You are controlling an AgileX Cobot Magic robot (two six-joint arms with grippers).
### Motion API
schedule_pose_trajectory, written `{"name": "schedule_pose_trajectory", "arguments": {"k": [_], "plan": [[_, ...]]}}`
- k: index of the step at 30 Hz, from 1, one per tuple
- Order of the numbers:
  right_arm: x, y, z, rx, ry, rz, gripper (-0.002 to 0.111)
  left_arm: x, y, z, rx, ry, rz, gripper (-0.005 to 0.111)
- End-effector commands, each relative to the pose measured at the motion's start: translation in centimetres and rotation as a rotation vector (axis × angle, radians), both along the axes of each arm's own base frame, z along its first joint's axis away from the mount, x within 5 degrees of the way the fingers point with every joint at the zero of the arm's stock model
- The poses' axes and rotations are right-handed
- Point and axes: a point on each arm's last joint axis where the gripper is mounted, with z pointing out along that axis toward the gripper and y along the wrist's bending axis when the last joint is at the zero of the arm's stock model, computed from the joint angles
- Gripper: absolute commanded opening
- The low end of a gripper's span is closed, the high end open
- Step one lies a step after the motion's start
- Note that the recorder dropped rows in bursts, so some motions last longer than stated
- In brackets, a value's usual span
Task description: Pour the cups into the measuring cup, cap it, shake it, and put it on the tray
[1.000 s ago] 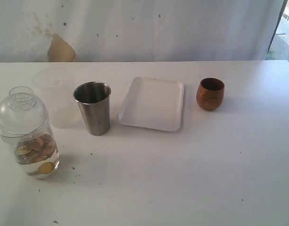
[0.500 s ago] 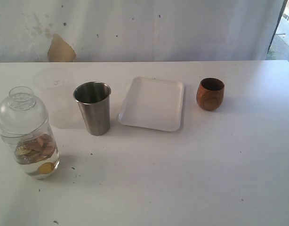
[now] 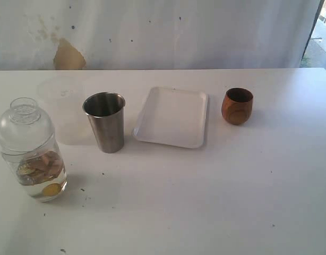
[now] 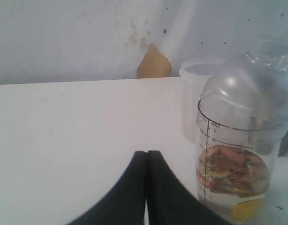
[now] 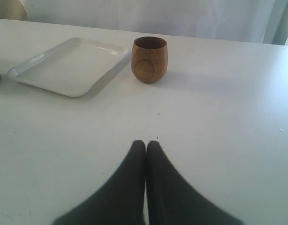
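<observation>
On the white table (image 3: 205, 202), far left in the exterior view: the measuring cup (image 3: 29, 159) stands upright with a clear dome lid (image 3: 24, 119) seated on it, threaded neck at the top. Brownish pieces and a yellow slice sit in clear liquid at its bottom.
Steel tumbler (image 3: 105, 122): upright, mouth up, between the measuring cup and the tray (image 3: 172, 117), touching neither. Its inside cannot be read.
Frosted cup (image 3: 65, 109): faint and translucent, behind the measuring cup and just beside the Steel tumbler.
Tray position: flat at mid-table, its long side angled slightly.
Wooden cup (image 3: 237, 106): upright to the right of the tray and apart from it. Its contents cannot be told.
Left gripper (image 4: 147, 154): black fingers pressed together with nothing between them, high over bare table, near the measuring cup but not touching it.
Right gripper (image 5: 145, 144): fingers together, gripping nothing, over bare table, pointing toward the Wooden cup and well short of it.
</observation>
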Motion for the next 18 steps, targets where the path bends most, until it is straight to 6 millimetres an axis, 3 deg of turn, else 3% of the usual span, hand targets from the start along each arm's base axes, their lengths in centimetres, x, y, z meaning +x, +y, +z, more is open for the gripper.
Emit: {"name": "schedule_pose_trajectory", "arguments": {"k": [1,10,14,18], "plan": [[0.0,0.0,-0.1,0.007,-0.001,-0.006,0.000,0.0,0.0,0.4,-0.009,-0.042,0.001,0.000],[0.0,0.0,-0.1,0.022,0.000,-0.010,0.000,-0.4,0.6,4.3,-0.497,-0.477,0.025,0.000],[0.0,0.0,-0.1,0.024,0.000,-0.011,0.000,-0.4,0.3,4.5,-0.507,-0.372,0.013,0.000],[0.0,0.0,-0.1,0.024,0.000,-0.011,0.000,-0.7,-0.1,8.1,-0.426,-0.279,-0.010,0.000]]}}
